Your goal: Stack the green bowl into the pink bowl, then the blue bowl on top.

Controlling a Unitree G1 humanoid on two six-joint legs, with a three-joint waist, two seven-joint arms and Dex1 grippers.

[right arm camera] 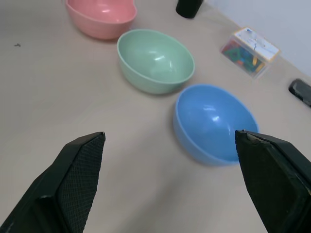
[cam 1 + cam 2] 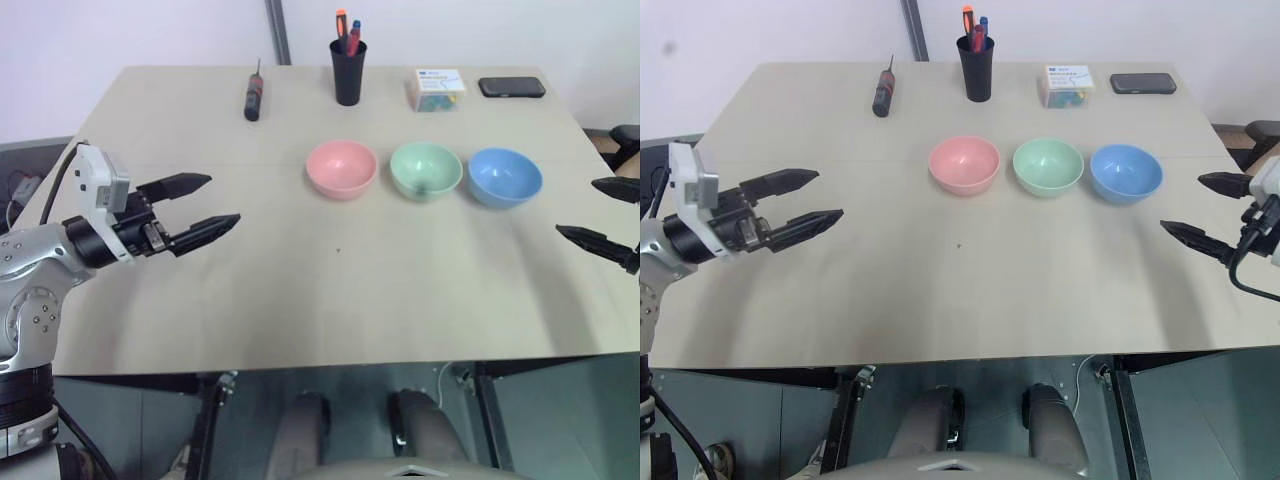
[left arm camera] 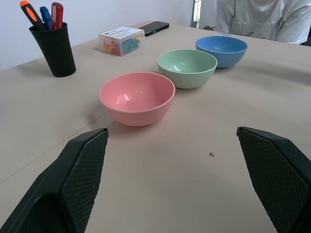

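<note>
Your left gripper [image 2: 205, 206] stands with its two black fingers spread wide and nothing between them, hovering over the left part of the table [image 2: 330, 300] and pointing toward the middle. Your right gripper [image 2: 1205, 212] is likewise wide open and empty, at the table's right edge, pointing in toward the left.

Take the green bowl [image 2: 426, 170] as your clock centre in the head view. The pink bowl [image 2: 341, 168] sits at 9 o'clock, just beside it but not touching. The blue bowl [image 2: 505, 177] sits at 3 o'clock, also just beside it, with a small gap. All three stand upright, mouths up, in one row across the table, none stacked. The left gripper is well apart from them at about 8 o'clock; the right gripper is near the blue bowl, at about 4 o'clock from the green one.

Farther back, a black pen cup [image 2: 348, 70] with markers stands at about 11 o'clock, a screwdriver [image 2: 253, 98] lies at 10 o'clock, a small clear box [image 2: 436, 88] of coloured bits sits at 12 o'clock, and a dark phone [image 2: 511, 87] lies at 1 o'clock. In the left wrist view a person in a grey top [image 3: 265, 19] sits beyond the blue bowl.
</note>
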